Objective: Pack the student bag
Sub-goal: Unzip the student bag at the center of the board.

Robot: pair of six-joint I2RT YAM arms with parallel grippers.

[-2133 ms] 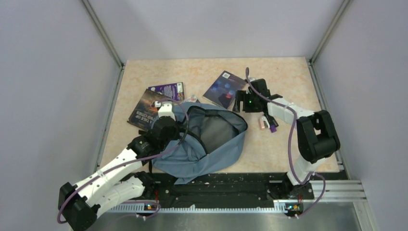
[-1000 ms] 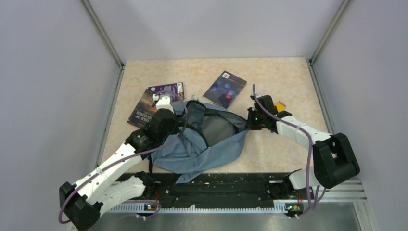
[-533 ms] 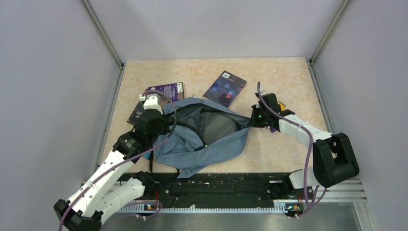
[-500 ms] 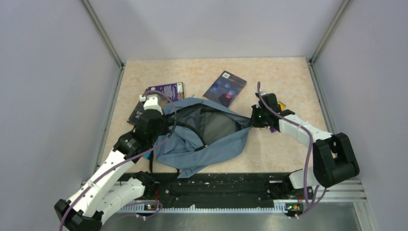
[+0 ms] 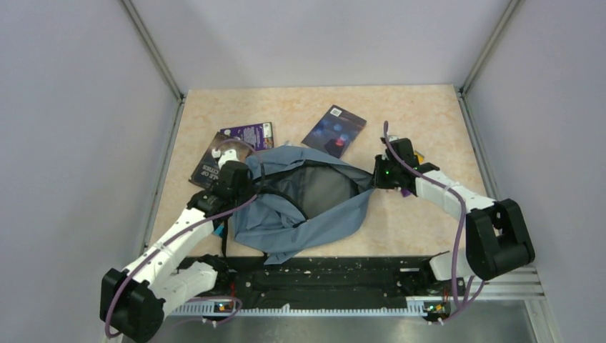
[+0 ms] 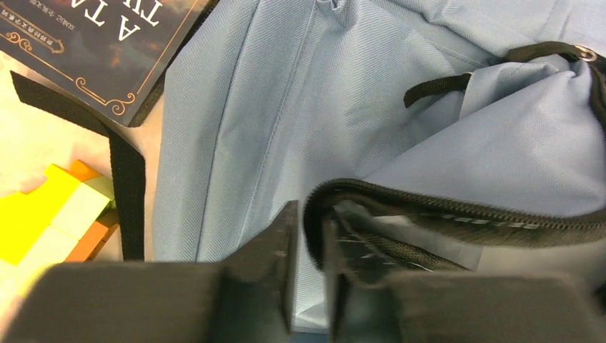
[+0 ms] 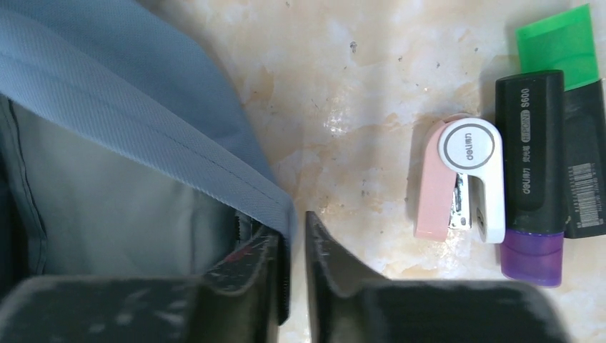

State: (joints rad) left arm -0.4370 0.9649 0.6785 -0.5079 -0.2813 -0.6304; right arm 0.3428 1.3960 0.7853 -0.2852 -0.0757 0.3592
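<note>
Two seconds back the right arm (image 5: 436, 189) hung over the blue book (image 5: 334, 131). It has since swung nearer, and the right fingers (image 7: 325, 275) now sit at the right corner of the bag (image 5: 314, 214). The left arm (image 5: 189, 225) dragged the left rim a little to the left, stretching the round mouth into a long slit. In the last half second it has sunk a little, baring more of the brown book's cover, and the mouth is still open.
</note>
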